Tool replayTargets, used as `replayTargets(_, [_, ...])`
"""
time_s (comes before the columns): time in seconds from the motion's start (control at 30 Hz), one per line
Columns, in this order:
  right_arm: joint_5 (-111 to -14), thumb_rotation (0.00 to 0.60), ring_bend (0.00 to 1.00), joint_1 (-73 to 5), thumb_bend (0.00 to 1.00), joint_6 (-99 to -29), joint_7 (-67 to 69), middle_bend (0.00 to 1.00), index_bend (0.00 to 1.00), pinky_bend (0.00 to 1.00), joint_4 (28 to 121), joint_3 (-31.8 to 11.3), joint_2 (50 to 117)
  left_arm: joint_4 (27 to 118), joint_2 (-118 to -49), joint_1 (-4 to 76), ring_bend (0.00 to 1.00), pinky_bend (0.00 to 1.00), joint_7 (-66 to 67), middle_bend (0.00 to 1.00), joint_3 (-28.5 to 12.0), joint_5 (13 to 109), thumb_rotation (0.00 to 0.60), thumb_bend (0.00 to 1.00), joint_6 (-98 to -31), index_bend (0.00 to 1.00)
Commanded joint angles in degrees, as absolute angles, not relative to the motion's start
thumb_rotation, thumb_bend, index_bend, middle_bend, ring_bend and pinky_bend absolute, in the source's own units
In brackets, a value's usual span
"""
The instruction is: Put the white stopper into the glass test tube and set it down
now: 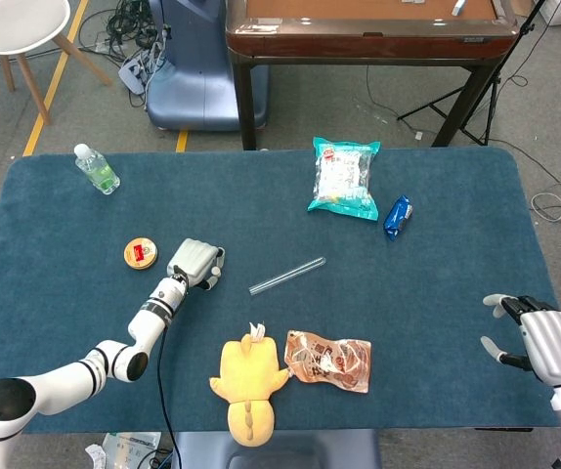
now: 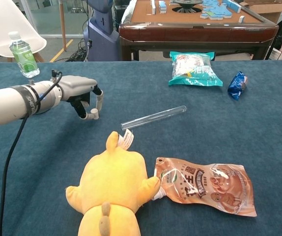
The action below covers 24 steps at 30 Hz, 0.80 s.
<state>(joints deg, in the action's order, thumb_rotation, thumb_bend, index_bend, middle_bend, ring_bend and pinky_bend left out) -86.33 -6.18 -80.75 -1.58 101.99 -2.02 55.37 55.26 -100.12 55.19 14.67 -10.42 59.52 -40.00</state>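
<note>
Chest view, left of centre: the left hand (image 2: 79, 93) hovers low over the blue table (image 2: 259, 123), fingers curled downward. A small white piece at its fingertips appears to be the stopper (image 2: 95, 115), though whether it is pinched or merely touched cannot be told. The test tube (image 2: 154, 117) lies on its side at mid-frame, just right of that hand, untouched. The step in hand is judged to be securing the stopper; the next move calls for bringing the stopper to the tube's mouth.

Head view, lower right: the right hand (image 1: 544, 342) waits at the table's edge, fingers spread, holding nothing.

The plush toy (image 2: 112, 189) and brown packet (image 2: 205, 184) lie just below the tube and may crowd any approach. The teal bag (image 2: 194, 69), blue wrapper (image 2: 238, 84) and bottle (image 2: 24, 55) lie well apart.
</note>
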Motion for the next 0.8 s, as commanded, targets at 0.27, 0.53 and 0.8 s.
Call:
replayTargets(0.27, [-86.16, 0.6, 0.36, -6.22, 0.23, -80.54, -1.65, 0.46, 0.35, 0.46, 101.96, -2.07, 55.44, 54.84, -100.58, 55.17, 1.0, 1.0, 14.39, 1.0, -10.83, 59.84, 0.6, 0.31, -39.8, 0.49])
replayTargets(0.53, [-86.0, 0.6, 0.36, -6.25, 0.23, -80.46, -1.87, 0.46, 0.35, 0.46, 102.09, -2.16, 55.35, 54.58, -100.48, 54.98, 1.0, 1.0, 13.38, 1.0, -11.53, 59.94, 0.6, 0.36, -39.85, 0.5])
replayTargets(0.8, [-86.16, 0.6, 0.36, -6.59, 0.23, -80.19, -2.28, 0.46, 0.35, 0.46, 102.36, -2.32, 55.32, 55.26, -99.4, 54.55, 1.0, 1.0, 12.26, 1.0, -11.98, 60.19, 0.6, 0.36, -39.79, 0.5])
